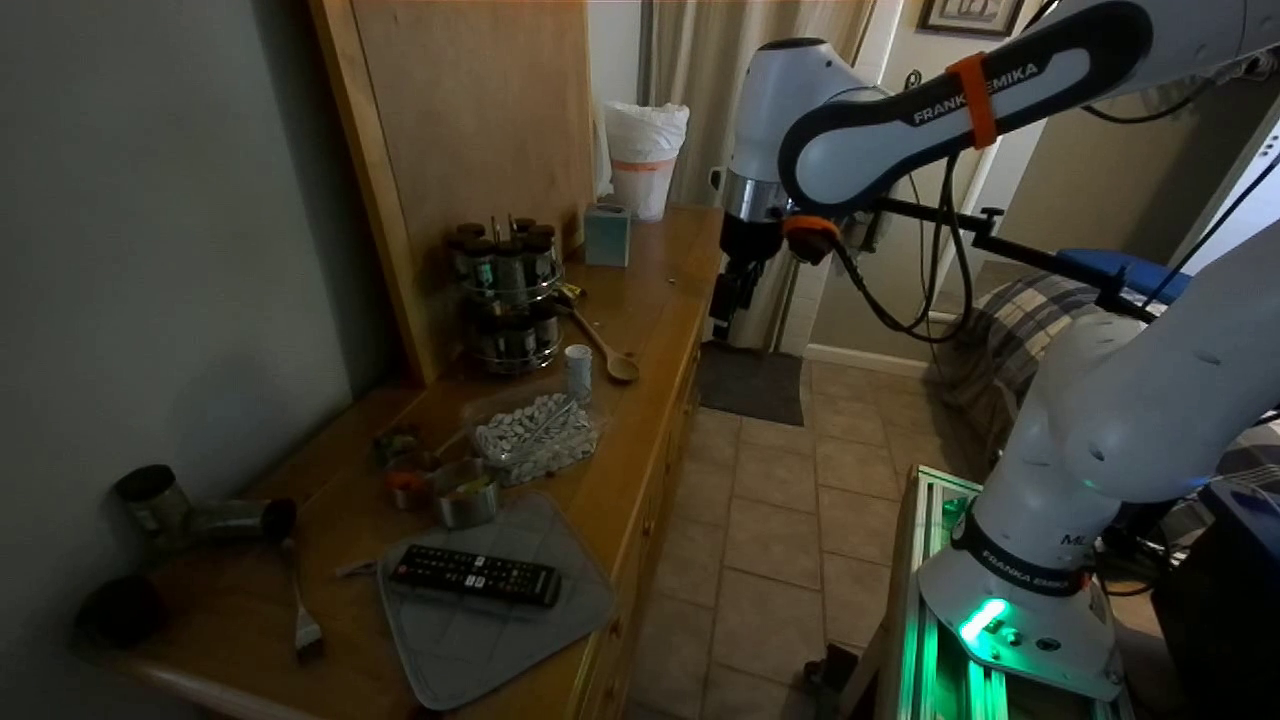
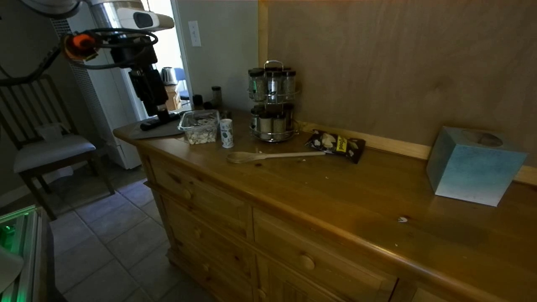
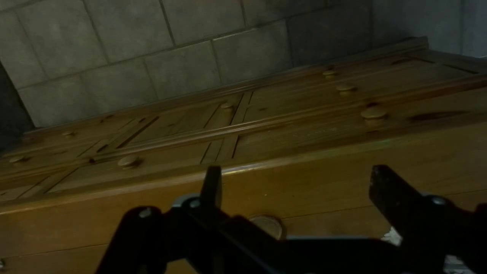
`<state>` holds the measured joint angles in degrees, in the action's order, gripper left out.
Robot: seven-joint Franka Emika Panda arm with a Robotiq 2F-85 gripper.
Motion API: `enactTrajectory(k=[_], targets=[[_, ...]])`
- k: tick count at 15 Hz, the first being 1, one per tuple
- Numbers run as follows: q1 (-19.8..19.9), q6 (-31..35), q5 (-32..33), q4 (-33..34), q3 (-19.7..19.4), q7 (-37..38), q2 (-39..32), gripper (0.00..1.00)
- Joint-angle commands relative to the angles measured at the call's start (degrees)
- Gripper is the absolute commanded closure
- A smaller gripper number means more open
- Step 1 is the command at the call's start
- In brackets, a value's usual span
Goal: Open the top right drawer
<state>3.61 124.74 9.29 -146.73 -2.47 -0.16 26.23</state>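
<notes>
The cabinet is light brown wood with round knobs and stands upright in an exterior view. The top right drawer, as one faces the cabinet, shows only as a corner of its front (image 2: 424,296) in that view. In the wrist view, where the floor is at the top, a bit of its front (image 3: 9,194) shows at the left edge; its knob is out of view. The part that shows looks shut. My gripper (image 3: 296,173) is open and empty higher than the countertop and out in front of its edge, apart from every drawer. The gripper also shows in both exterior views (image 1: 722,318) (image 2: 161,113), pointing down.
The top middle drawer's knob (image 2: 307,262) and top left drawer's knob (image 2: 186,193) stick out. A wooden spoon (image 2: 243,157), clear box (image 2: 201,130), spice rack (image 2: 272,105), snack bag (image 2: 335,144) and tissue box (image 2: 470,167) stand or lie on the countertop (image 2: 356,197).
</notes>
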Motion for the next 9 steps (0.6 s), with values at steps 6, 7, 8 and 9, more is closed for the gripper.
enactTrajectory(k=[6,7,8,9], targets=[[-0.15,5.37,-6.06,-0.06,-13.31,-25.18,-5.51,0.00],[0.54,6.11,-6.17,0.32,-14.64,-29.26,-7.04,0.00],[1.18,7.42,-4.75,0.53,-15.83,-32.37,-8.73,0.00],[1.43,9.40,-4.43,0.51,-17.01,-35.59,-10.23,0.00]])
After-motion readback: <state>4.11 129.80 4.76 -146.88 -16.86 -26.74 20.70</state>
